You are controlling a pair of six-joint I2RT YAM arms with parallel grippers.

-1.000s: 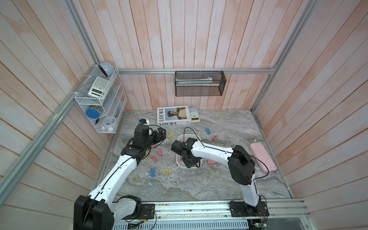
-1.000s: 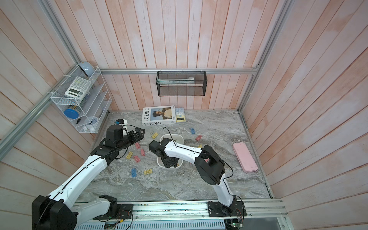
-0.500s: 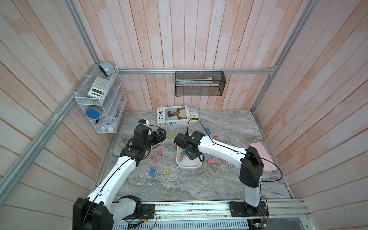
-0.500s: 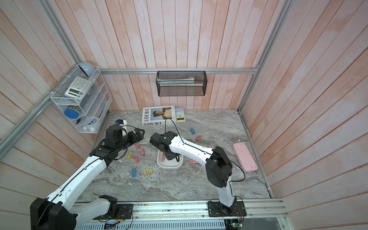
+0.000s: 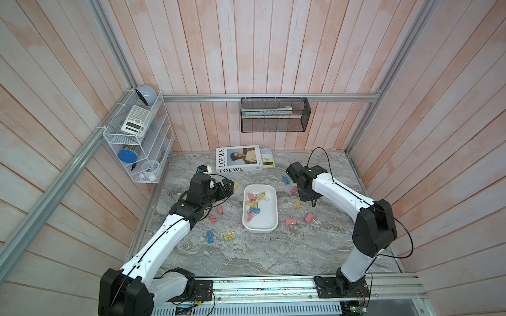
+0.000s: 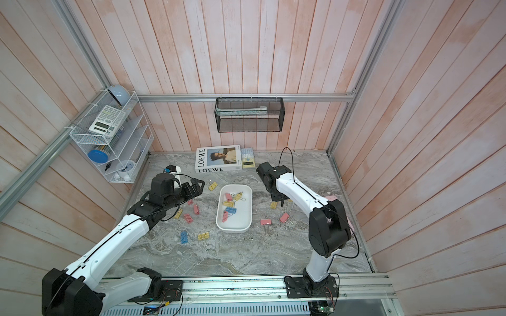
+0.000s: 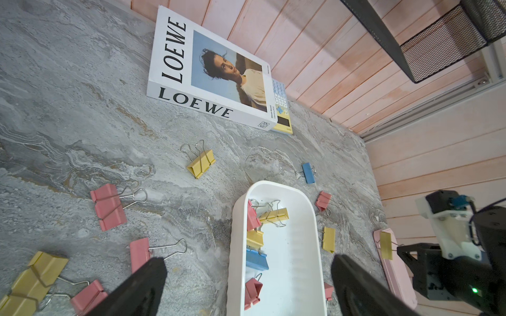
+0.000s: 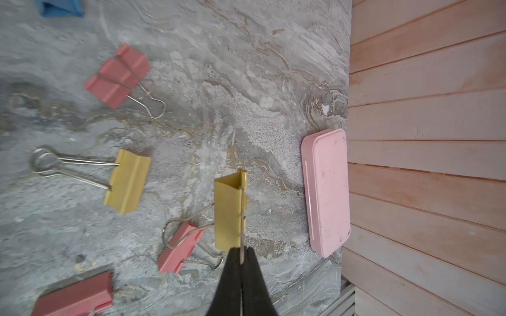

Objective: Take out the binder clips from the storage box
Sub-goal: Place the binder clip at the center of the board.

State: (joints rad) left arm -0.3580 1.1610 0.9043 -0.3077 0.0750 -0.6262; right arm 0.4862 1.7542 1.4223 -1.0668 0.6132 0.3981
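1. two white arms stood on a metal rail (image 5: 273,287) at the near edge, with bare grey marbled tabletop (image 5: 260,260) just beyond it.
2. further in, loose binder clips (image 5: 210,236) lay scattered on the stone. left of the storage box (image 5: 260,229) a blue and a yellow lay nearest, with pinks beyond them. on its right were two pinks near each other, then a yellow.
3. the storage box, a shallow white tray, sat mid-table between the arms, its long side running near to far. five clips were inside, pink, yellow and blue, bunched along its left wall toward the far end. its near end was bare.
4. the left gripper (image 5: 227,188) hovered just left of the box's far end, jaws spread wide with nothing between them. in its wrist view the box showed between the two dark fingers (image 7: 147,287).
5. the right gripper (image 5: 313,203) was to the right of the box and outside it. its jaws were pinched together on the wire handle of a yellow clip (image 8: 228,210). that clip hung past the tips, apparently clear of the tabletop, near a pink case (image 8: 327,191) lying by the right wall.
6. farthest back, a book (image 5: 238,161) lay flat against the rear wall with a small calculator (image 5: 267,160) touching its right side. a black mesh basket (image 5: 273,117) hung on the wall above, and a white wire rack (image 5: 139,145) hung on the left wall.
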